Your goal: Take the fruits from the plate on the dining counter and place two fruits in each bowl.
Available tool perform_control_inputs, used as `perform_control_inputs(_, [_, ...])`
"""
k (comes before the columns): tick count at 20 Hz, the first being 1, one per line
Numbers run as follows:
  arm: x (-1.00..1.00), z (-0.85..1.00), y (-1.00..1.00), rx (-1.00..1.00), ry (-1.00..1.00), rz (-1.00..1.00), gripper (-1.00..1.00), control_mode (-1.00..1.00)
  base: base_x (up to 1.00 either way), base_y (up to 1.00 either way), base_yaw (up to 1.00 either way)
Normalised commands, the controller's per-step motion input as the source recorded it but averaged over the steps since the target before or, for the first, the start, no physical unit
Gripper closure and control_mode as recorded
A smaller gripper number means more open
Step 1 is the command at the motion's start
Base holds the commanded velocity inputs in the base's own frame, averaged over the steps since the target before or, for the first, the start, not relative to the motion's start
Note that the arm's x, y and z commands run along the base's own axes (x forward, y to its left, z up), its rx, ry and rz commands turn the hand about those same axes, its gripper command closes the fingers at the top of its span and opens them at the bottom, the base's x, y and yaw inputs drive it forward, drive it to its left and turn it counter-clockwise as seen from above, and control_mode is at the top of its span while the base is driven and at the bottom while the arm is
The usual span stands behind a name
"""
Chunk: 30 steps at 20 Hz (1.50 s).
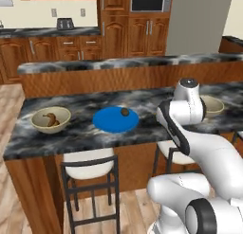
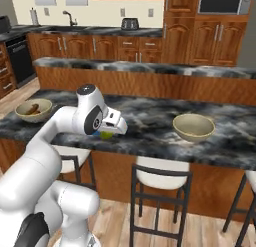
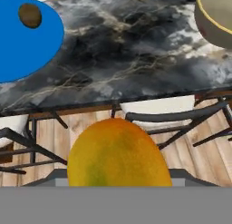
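An orange-green fruit [image 3: 118,150] sits between my fingers; the gripper [image 2: 111,129] is shut on it, held just off the front edge of the dining counter [image 1: 80,133], between the plate and the right bowl. The fruit hides the fingertips in the hand view. The blue plate [image 1: 111,120] holds only the dark brown ball [image 1: 125,112] [image 3: 30,15]. A brown banana [image 1: 51,119] lies in the left bowl [image 1: 39,115]. The right bowl [image 2: 194,127] looks empty. The yellow-green fruit is out of sight.
White-seated black stools [image 1: 89,163] [image 2: 161,172] stand under the counter's front edge. A higher stone-topped ledge [image 1: 118,63] runs behind the counter. My own arm hides part of the right bowl in the left base view.
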Motion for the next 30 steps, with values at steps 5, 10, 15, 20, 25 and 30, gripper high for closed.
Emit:
perform_control_inputs(5, [0.00,0.00,0.00,0.00,0.00,0.00,1.00,1.00,0.06,-0.95,0.00])
perform_control_inputs(10, [0.00,0.00,0.00,0.00,0.00,0.00,1.00,1.00,0.30,-0.49,0.00])
perform_control_inputs(15, [0.00,0.00,0.00,0.00,0.00,0.00,1.00,1.00,0.50,-0.45,0.00])
perform_control_inputs(20, [0.00,0.00,0.00,0.00,0.00,0.00,1.00,1.00,0.22,-0.62,0.00])
perform_control_inputs(25, [0.00,0.00,0.00,0.00,0.00,0.00,1.00,1.00,0.26,-0.32,0.00])
perform_control_inputs(30, [0.00,0.00,0.00,0.00,0.00,0.00,1.00,1.00,0.48,0.00,0.00])
